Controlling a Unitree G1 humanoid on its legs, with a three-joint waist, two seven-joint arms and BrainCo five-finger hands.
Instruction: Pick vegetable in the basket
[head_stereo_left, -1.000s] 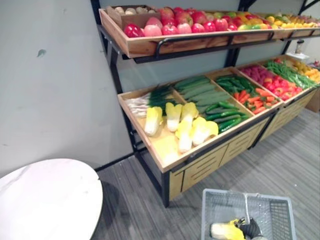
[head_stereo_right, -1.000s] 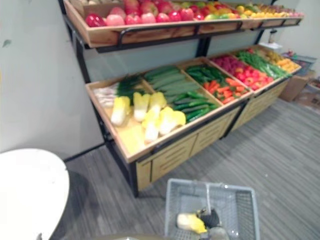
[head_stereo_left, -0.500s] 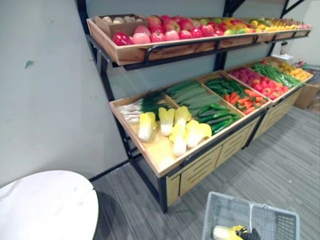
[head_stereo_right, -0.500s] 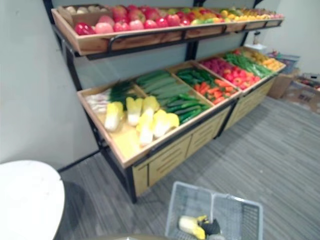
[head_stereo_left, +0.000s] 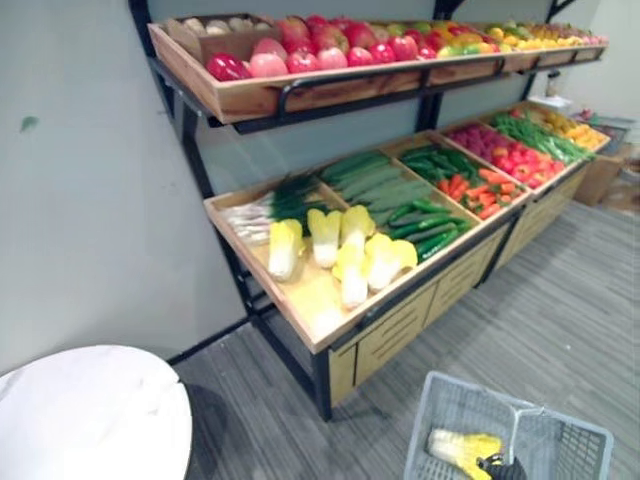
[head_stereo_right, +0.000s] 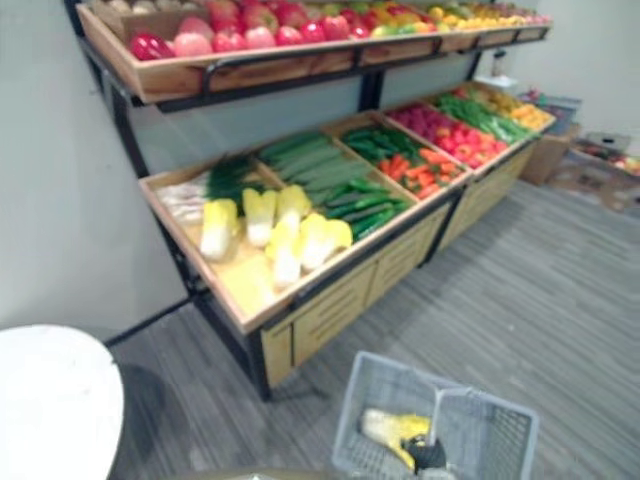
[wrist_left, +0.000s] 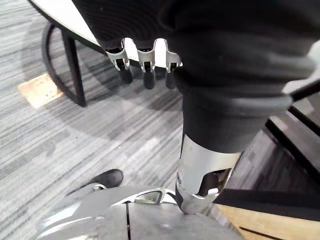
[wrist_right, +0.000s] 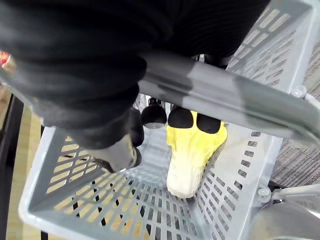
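The right hand is curled tight round the handle of the grey basket and holds it in front of the veg. stand. One yellow Chinese cabbage lies inside the basket on the bottom, just below the fingers. More cabbages lie in the lower tray of the stand, w/ green cucumbers beside them and red apples on the shelf above. The left hand hangs w/ relaxed fingers and nothing in it, near the round white desk.
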